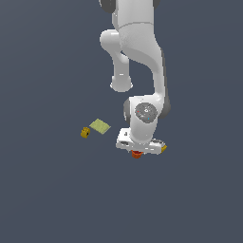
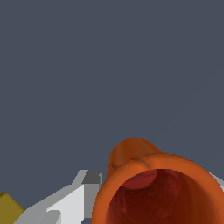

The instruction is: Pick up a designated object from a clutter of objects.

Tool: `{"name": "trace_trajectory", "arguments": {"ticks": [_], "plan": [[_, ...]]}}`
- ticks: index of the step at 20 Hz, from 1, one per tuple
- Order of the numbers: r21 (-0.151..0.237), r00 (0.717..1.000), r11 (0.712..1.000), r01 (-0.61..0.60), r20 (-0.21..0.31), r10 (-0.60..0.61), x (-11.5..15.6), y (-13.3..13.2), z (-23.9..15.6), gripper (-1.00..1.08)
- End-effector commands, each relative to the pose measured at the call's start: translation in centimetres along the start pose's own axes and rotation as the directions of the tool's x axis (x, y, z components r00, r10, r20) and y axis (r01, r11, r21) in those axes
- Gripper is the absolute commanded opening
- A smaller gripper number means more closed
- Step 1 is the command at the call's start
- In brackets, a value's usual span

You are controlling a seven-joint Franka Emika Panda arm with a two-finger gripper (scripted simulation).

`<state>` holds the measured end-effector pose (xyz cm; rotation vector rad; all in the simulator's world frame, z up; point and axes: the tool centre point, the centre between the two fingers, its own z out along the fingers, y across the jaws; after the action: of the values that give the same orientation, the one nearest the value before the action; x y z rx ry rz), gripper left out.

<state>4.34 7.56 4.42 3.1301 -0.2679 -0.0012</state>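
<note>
surface: flat, uniform dark grey-blue floor [image 1: 47, 199], fills both views; no walls, edges or other room features visible.
arm: white robot arm [image 1: 140, 52] comes down from the top of the exterior view, wrist bent low, hand flange almost at floor level.
gripper: gripper [image 1: 138, 151] sits right over the cup in the exterior view; its white body hides the fingertips there.
fingers: in the wrist view one white-grey finger [image 2: 81, 192] is just beside the cup's outer wall; a sliver of the other shows past the far side of the rim. So they stand apart with the cup between them. Contact vs. small gap: can't tell.
cup: orange-red cup [image 2: 157, 188], hollow mouth facing the wrist camera, fills the lower part of that view. In the exterior view only a small orange bit [image 1: 136, 154] pokes out under the gripper. Resting on the floor or lifted: can't tell.
card: flat pale-green square card [image 1: 99, 126] lies on the floor, well apart from the gripper, toward the exterior view's left.
block 1: small yellow block [image 1: 85, 133] just beside the card, on its exterior-view-left side.
block 2: second yellow block [image 1: 163, 148] near the gripper's exterior-view-right end, mostly hidden; a yellow corner [image 2: 8, 208] also shows in the wrist view beside the finger.
</note>
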Motion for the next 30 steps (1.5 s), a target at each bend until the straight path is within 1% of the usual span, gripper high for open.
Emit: {"name": "trace_trajectory", "arguments": {"ticks": [1, 6, 11, 30], "plan": [[0.0, 1.0, 1.0, 0.0, -0.002, 0.0, -0.3, 0.0, -0.7, -1.0], [0.0, 1.0, 1.0, 0.0, -0.002, 0.0, -1.4, 0.1, -2.7, -1.0], [0.0, 1.0, 1.0, 0.0, -0.002, 0.0, -3.0, 0.2, -5.7, -1.0], [0.0, 1.0, 1.0, 0.0, -0.002, 0.0, -10.9, 0.7, -20.6, -1.0]]}}
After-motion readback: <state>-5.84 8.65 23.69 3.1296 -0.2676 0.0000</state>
